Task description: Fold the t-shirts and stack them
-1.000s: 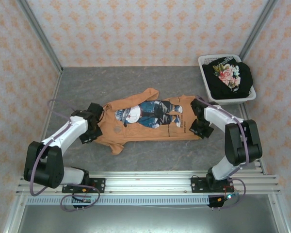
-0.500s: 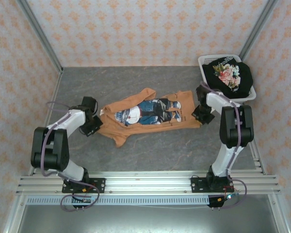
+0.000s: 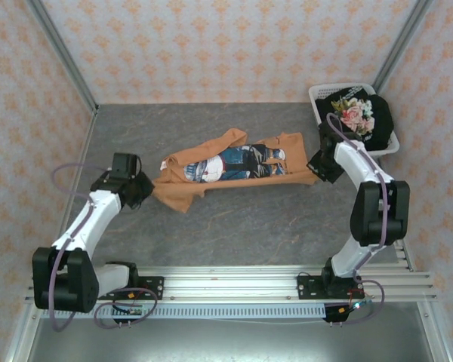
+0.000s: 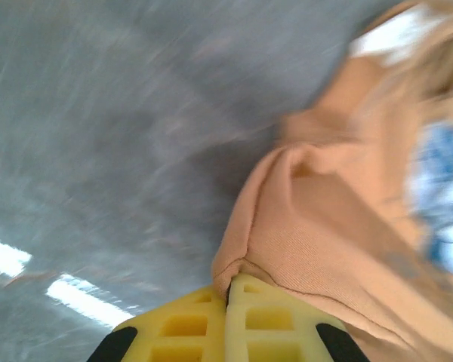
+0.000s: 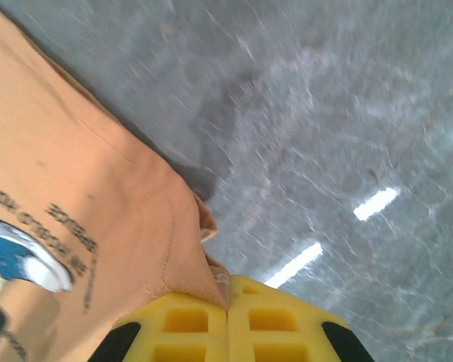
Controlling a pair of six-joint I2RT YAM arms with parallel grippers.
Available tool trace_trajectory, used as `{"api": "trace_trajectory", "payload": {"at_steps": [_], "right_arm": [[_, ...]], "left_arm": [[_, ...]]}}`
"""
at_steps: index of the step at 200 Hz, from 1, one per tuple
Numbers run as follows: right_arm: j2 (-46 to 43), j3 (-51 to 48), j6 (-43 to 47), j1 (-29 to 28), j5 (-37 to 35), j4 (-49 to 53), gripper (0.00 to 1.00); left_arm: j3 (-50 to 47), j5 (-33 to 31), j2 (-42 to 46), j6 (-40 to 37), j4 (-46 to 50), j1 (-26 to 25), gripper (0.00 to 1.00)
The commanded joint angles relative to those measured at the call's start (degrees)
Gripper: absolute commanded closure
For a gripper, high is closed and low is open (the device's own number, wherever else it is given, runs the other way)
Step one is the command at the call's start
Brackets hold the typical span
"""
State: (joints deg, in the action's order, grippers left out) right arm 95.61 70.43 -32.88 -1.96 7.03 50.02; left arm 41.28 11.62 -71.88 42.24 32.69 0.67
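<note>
I see: walls [image 3: 234, 45] peach patterned wallpaper, three sides | tabletop [image 3: 241, 226] grey marbled | corner posts [image 3: 63, 53] metal | near rail [image 3: 234, 283] aluminium | two bright glare streaks [image 5: 374, 202] on tabletop

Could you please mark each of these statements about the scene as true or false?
1. The left tool is shut on the orange tee. True.
2. The right tool hangs open over the table. False: it is shut on a corner of the orange tee.
3. The black tee lies in the basket. True.
4. The orange tee lies with its print facing down. False: the print faces up.
</note>
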Motion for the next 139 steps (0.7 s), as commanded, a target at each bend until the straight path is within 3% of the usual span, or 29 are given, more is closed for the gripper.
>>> {"api": "trace_trajectory", "payload": {"at_steps": [1, 33, 101, 111, 129, 139], "right_arm": [[1.04, -3.27, 1.32, -0.76, -1.56, -0.97, 1.00], [2.37, -1.80, 1.92, -1.29, -2.49, -0.74, 1.00], [4.39, 3.11, 0.66, -2.16, -2.34, -0.09, 1.00], [4.58, 3.21, 0.13, -2.58, -1.81, -0.17, 1.00], [4.59, 2.91, -0.76, -3.52, -0.89, -0.25, 1.00], [4.43, 2.57, -1.03, -4.07, -0.84, -0.25, 1.00]], "left_arm": [[1.24, -3.45, -5.80, 0.21, -0.64, 0.74, 1.00], [11.21, -7.28, -16.04, -3.47, 3.40, 0.74, 1.00], [28.17, -9.63, -27.90, -5.82, 7.66, 0.74, 1.00], [29.89, -8.98, -30.14, -6.28, 8.24, 0.74, 0.88], [30.47, -8.92, -30.81, -5.43, 9.16, 0.25, 0.51], [29.45, -10.77, -28.43, -4.71, 10.46, -0.78, 0.42]]}}
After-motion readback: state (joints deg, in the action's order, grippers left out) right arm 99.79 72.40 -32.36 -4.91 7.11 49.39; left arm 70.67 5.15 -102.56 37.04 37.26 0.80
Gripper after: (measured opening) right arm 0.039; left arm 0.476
